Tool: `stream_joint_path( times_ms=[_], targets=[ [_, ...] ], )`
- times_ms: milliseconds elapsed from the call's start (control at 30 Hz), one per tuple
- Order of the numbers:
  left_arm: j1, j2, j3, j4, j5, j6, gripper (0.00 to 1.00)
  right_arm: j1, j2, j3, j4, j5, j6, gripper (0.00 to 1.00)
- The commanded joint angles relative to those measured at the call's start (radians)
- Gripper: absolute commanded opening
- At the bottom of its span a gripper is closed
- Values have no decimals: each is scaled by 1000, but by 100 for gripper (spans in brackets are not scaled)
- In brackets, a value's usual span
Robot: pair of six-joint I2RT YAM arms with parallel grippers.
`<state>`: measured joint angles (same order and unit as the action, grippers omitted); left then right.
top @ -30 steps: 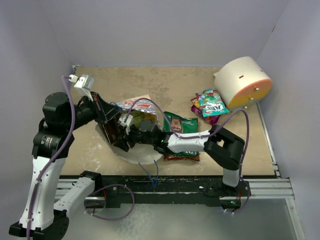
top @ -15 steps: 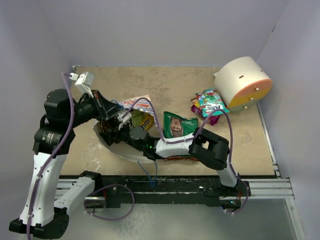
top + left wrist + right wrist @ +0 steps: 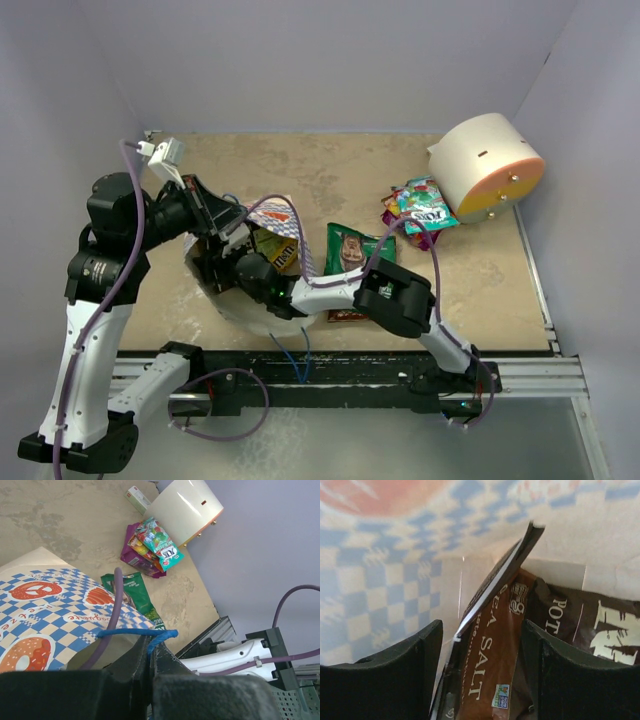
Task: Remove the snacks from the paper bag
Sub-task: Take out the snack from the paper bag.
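Blue handle (image 3: pixel 134 633) pinched in left jaws, brown packet (image 3: pixel 490 667) between right jaws

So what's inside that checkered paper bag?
The paper bag holds a brown sea-salt packet, straddled by the open right gripper, and a dark packet beside it. Anything beneath them is covered.

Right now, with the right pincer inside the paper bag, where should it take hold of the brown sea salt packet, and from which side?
Probably the thin raised edge of the sea salt packet, which stands tilted on its side. Come straight in from the mouth of the paper bag, as the right pincer points: its open fingers sit either side of that edge.
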<state>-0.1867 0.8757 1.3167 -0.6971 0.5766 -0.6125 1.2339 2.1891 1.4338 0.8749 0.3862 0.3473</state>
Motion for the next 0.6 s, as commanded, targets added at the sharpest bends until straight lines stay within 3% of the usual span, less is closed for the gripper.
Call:
stream_joint_path(
  times_ms=[0, 100, 233, 333, 567],
  targets=[
    [-4, -13, 38, 51, 36, -30, 0, 9, 40, 54, -75, 85, -1, 64],
    [-5, -17, 38, 38, 17, -31, 0, 9, 54, 69, -110, 74, 5, 56],
    [-4, -19, 42, -3, -41, -32, 0, 9, 16, 44, -99, 16, -28, 17],
    [-4, -20, 54, -59, -138, -30, 0, 9, -55, 1, -96, -65, -61, 0],
    [-5, 27, 111, -196, -386, -52, 0, 8, -251, -125, -143, -197, -128, 0]
  ],
)
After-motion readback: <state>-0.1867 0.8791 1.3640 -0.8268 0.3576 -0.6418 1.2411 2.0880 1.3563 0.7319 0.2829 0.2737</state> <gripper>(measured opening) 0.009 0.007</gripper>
